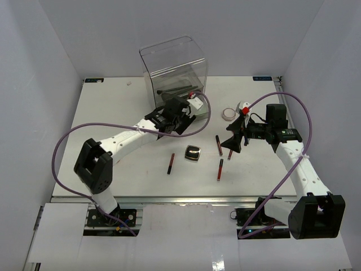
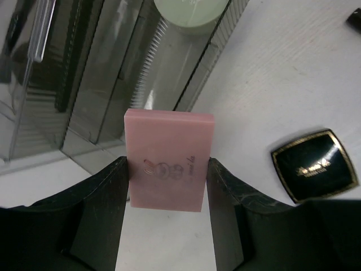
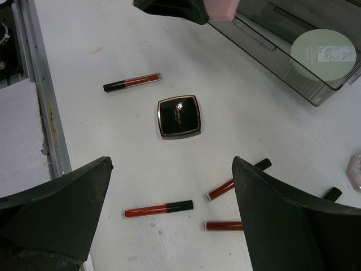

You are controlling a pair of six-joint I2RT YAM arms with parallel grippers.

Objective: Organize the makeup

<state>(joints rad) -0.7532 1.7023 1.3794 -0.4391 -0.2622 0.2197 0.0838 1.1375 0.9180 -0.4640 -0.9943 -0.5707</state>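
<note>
My left gripper [image 2: 167, 186] is shut on the pink palette [image 2: 169, 161], holding it by its sides just in front of the open clear drawer [image 2: 113, 84]. A pale green round lid [image 2: 189, 11] lies in that drawer. The black square compact [image 3: 179, 116] sits on the table below my right gripper [image 3: 169, 226], which hangs open and empty. Slim red-and-black tubes [image 3: 158, 209] [image 3: 132, 82] [image 3: 237, 180] lie scattered around the compact. In the top view the left gripper [image 1: 189, 110] is at the box front and the right gripper [image 1: 236, 138] is over the tubes.
The tall clear acrylic drawer box [image 1: 174, 65] stands at the back centre, with dark brushes [image 1: 177, 89] inside. A round clear container with a pink rim sits right of it. Purple cables loop over the table beside both arms.
</note>
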